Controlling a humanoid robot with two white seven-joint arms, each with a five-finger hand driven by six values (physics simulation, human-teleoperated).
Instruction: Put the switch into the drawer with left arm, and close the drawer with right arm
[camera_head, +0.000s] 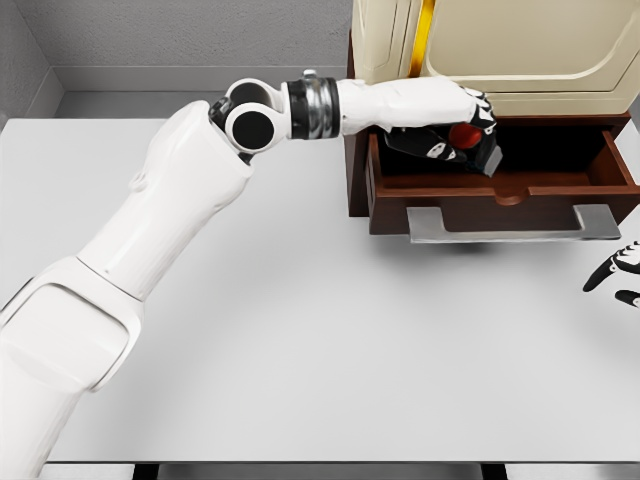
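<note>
My left arm reaches from the lower left across the table to the open drawer (500, 190) of a dark brown cabinet. My left hand (462, 125) hovers over the drawer's left half, its fingers curled around the switch (462, 140), a black box with a red button, tilted. The drawer has a grey metal handle (515, 222) at its front. Only the black fingertips of my right hand (615, 262) show at the right edge, spread and holding nothing, below and right of the handle.
A cream appliance with a yellow strip (500, 45) sits on top of the cabinet, just above the drawer opening. The white table (320, 350) stretches in front, with grey walls behind.
</note>
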